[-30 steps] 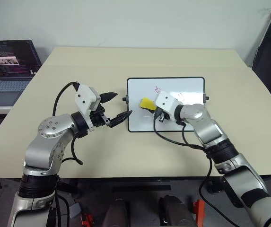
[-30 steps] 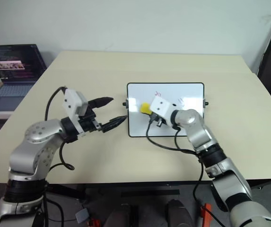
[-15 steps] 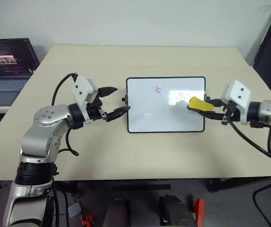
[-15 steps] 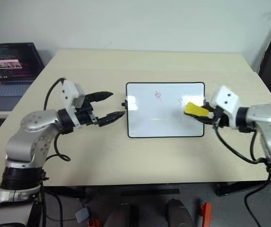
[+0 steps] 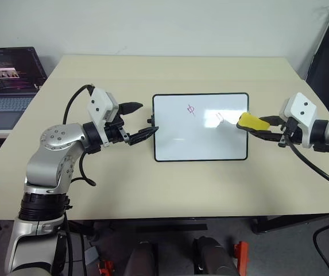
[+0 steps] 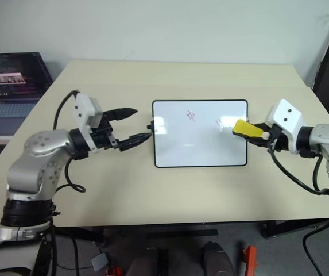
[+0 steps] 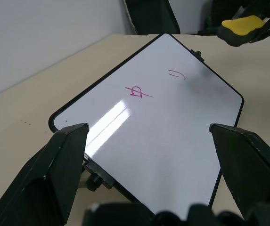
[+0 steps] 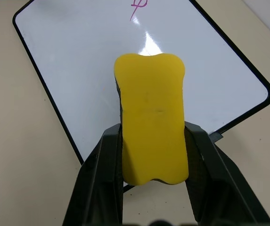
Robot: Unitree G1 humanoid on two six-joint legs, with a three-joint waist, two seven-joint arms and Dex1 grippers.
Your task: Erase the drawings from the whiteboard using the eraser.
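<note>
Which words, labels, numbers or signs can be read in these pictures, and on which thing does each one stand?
Whiteboard: no words; two red drawings, a crossed loop like a symbol and a short curved stroke, neither a readable letter.
Laptop screen: lines of text, too small to read.
Eraser: plain yellow, no print.
Nothing else carries readable text.

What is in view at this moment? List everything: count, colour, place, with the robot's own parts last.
table: one, beige, under everything.
whiteboard: one, white with black frame, flat at table centre.
drawings: two, red, on the board's upper half.
eraser: one, yellow, over the board's right edge.
laptop: one, dark, screen lit, on a side surface to the left.
left gripper: one, black fingers, open, beside the board's left edge.
right gripper: one, black fingers, shut on the eraser.
</note>
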